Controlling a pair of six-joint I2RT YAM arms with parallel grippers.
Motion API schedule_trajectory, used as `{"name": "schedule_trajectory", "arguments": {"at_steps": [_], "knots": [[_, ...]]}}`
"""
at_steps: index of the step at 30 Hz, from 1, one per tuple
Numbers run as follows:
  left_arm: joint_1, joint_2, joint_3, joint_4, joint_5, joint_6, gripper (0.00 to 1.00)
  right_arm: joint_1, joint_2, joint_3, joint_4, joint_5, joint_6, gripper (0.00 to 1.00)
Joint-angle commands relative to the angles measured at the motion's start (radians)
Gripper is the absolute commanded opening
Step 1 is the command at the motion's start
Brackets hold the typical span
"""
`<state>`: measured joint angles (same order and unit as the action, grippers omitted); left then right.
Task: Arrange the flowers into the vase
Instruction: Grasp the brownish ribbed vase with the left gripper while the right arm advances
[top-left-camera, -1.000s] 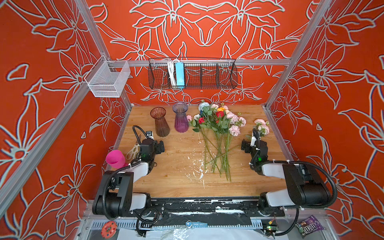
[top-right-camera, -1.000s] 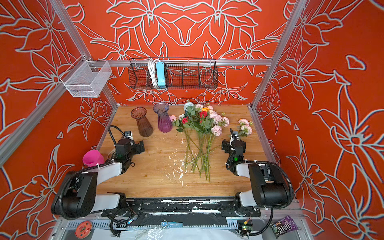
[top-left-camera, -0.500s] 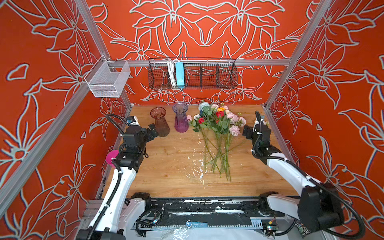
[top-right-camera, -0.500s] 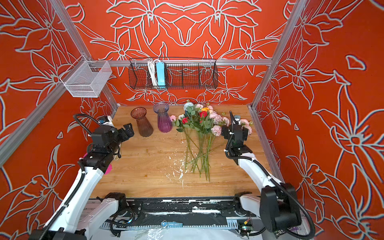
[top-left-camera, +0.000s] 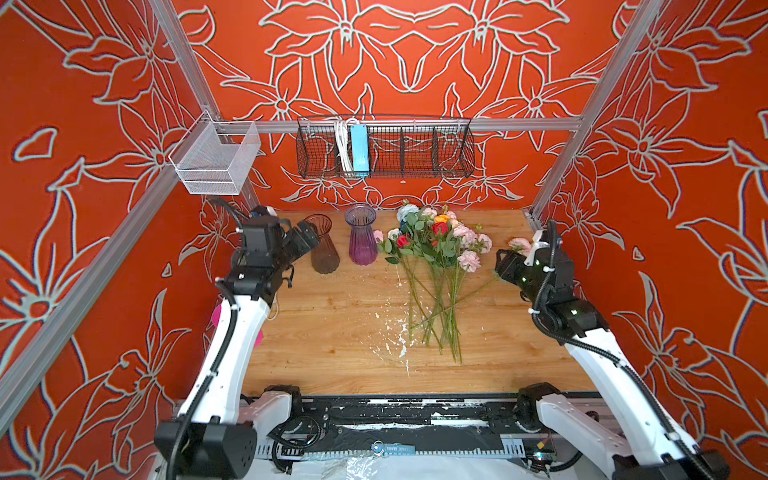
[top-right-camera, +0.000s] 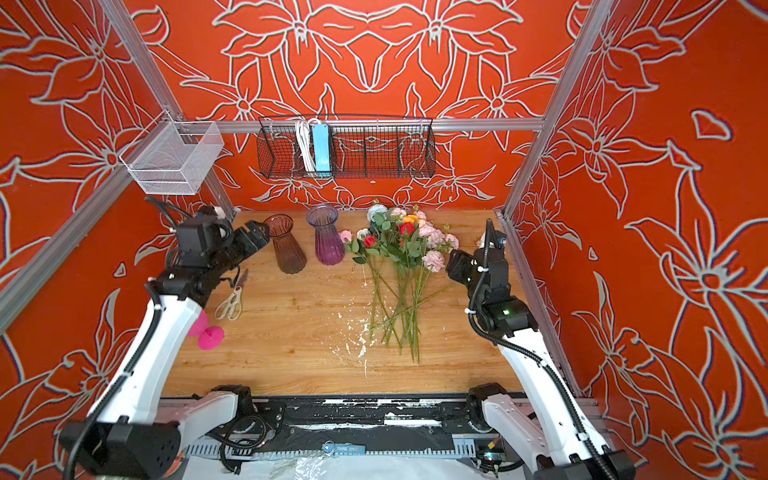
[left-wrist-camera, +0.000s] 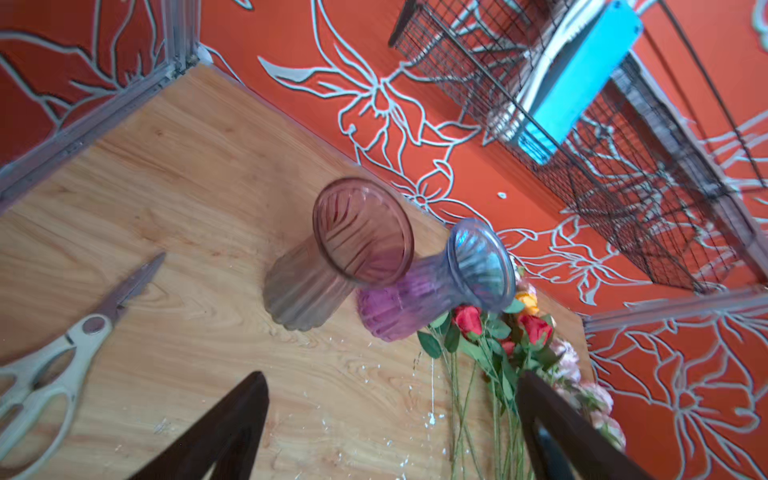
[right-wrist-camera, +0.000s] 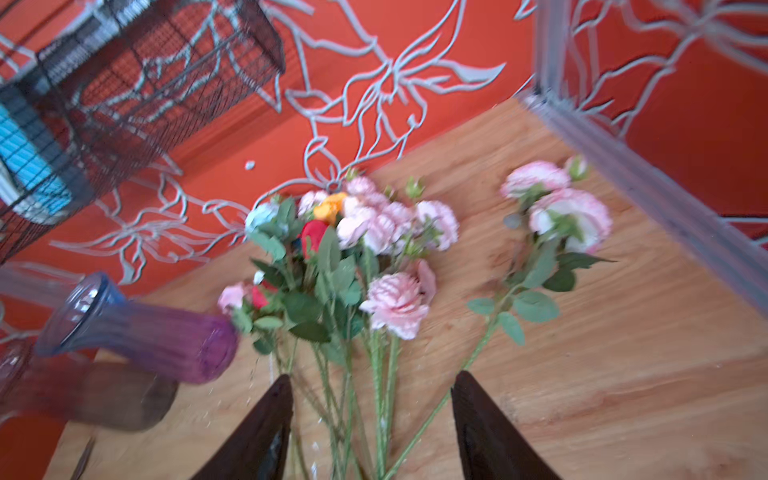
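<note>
A bunch of flowers (top-left-camera: 436, 253) (top-right-camera: 403, 249) lies on the wooden table, blooms toward the back wall and stems toward the front. One pink-bloomed stem (top-left-camera: 519, 245) (right-wrist-camera: 557, 212) lies apart at the right. Left of the bunch stand a purple glass vase (top-left-camera: 360, 241) (left-wrist-camera: 415, 299) and a brownish glass vase (top-left-camera: 323, 249) (left-wrist-camera: 332, 257), both empty. My left gripper (top-left-camera: 307, 240) (left-wrist-camera: 390, 376) hovers open beside the brownish vase, holding nothing. Raised by the lone pink stem, my right gripper (top-left-camera: 505, 261) (right-wrist-camera: 372, 375) is open above the stems.
White-handled scissors (top-right-camera: 230, 301) (left-wrist-camera: 62, 353) and a pink object (top-right-camera: 210, 337) lie near the left arm. A black wire basket (top-left-camera: 384, 147) hangs on the back wall and a white mesh basket (top-left-camera: 216, 160) on the left rail. White flecks dot the table's (top-left-camera: 332, 332) middle.
Both arms rose from low at the front and reached toward the back: the left gripper toward the brownish vase, the right toward the lone pink stem.
</note>
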<state>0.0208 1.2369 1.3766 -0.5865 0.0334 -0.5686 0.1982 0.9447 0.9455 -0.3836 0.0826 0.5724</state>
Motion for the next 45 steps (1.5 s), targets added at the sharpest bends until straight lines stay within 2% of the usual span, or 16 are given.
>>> {"name": "schedule_trajectory", "arguments": {"at_steps": [1, 2, 5, 13, 15, 19, 25, 27, 31, 38, 45], "knots": [[0.010, 0.168, 0.197, -0.341, -0.052, 0.013, 0.81, 0.011, 0.041, 0.077, -0.192, -0.094, -0.020, 0.59], [0.013, 0.210, 0.245, -0.378, -0.055, 0.018, 0.76, 0.014, 0.052, 0.088, -0.209, -0.095, -0.025, 0.59], [0.018, 0.303, 0.344, -0.439, -0.058, 0.044, 0.72, 0.027, 0.058, 0.098, -0.236, -0.089, -0.048, 0.59], [0.036, 0.446, 0.473, -0.478, -0.095, 0.086, 0.71, 0.030, 0.068, 0.102, -0.285, -0.083, -0.104, 0.59], [0.041, 0.471, 0.480, -0.469, -0.112, 0.084, 0.71, 0.030, 0.071, 0.102, -0.296, -0.081, -0.109, 0.59], [0.065, 0.522, 0.492, -0.449, -0.075, 0.087, 0.71, 0.031, 0.063, 0.108, -0.321, -0.068, -0.122, 0.60], [0.080, 0.610, 0.533, -0.434, 0.034, 0.108, 0.64, 0.032, 0.055, 0.106, -0.315, -0.071, -0.122, 0.60], [0.079, 0.622, 0.541, -0.439, 0.005, 0.111, 0.63, 0.032, 0.062, 0.114, -0.314, -0.085, -0.123, 0.60], [0.079, 0.638, 0.526, -0.406, 0.024, 0.123, 0.63, 0.032, 0.076, 0.135, -0.325, -0.081, -0.119, 0.60], [0.080, 0.709, 0.588, -0.441, 0.021, 0.155, 0.60, 0.032, 0.070, 0.127, -0.325, -0.060, -0.108, 0.59], [0.080, 0.721, 0.622, -0.459, 0.034, 0.182, 0.48, 0.032, 0.075, 0.096, -0.313, -0.022, -0.078, 0.56]]}}
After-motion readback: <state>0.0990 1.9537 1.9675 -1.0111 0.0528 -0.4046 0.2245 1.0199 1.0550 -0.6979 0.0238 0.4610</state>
